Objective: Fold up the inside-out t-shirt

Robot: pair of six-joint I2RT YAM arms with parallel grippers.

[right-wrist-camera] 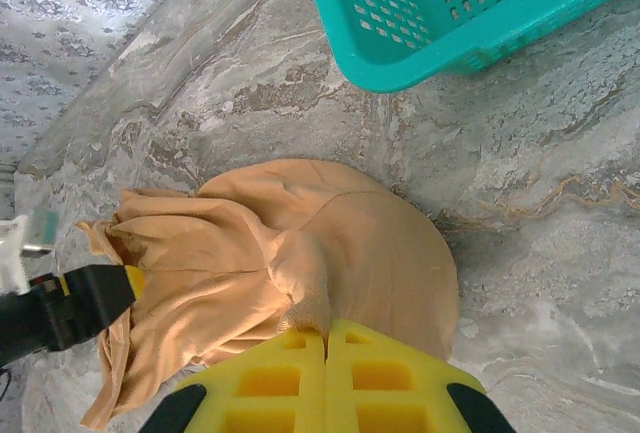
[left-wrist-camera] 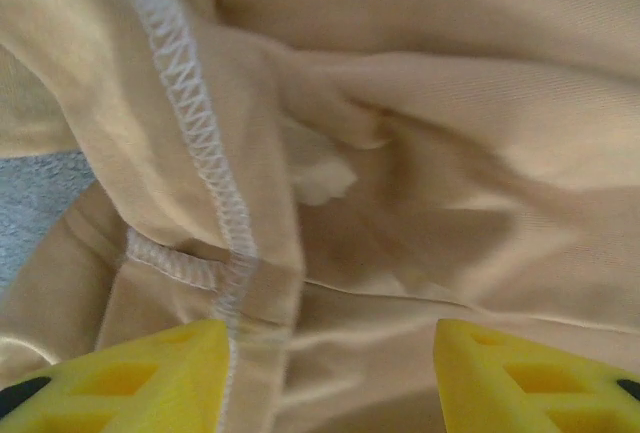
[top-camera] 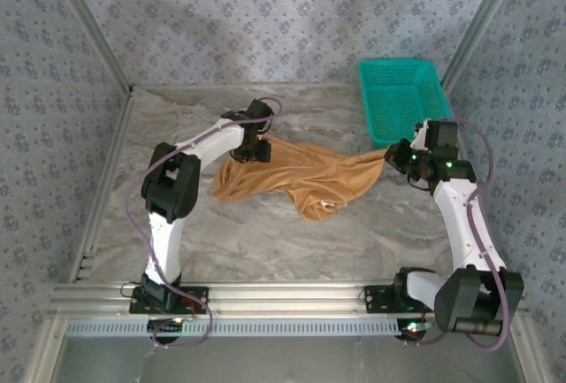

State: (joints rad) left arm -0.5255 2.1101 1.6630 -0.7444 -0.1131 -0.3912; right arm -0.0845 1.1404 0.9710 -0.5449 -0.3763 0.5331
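The t-shirt [top-camera: 296, 175] lies crumpled on the table [top-camera: 265, 241], seams outward, near the teal basket [top-camera: 402, 95]. No fold is made and it is not spread flat, so I judge nearly everything is left. My right gripper [right-wrist-camera: 325, 338] is pinched closed on bunched cloth at its right end. My left gripper [left-wrist-camera: 330, 363] hangs with fingers spread over an overlocked seam; contact unclear. Sleeves and collar are lost in wrinkles.

Grey marbled tabletop [top-camera: 265, 233] — ringed by patterned blue-grey walls [top-camera: 265, 20] and aluminium framing [top-camera: 292, 296] — under soft, even light.
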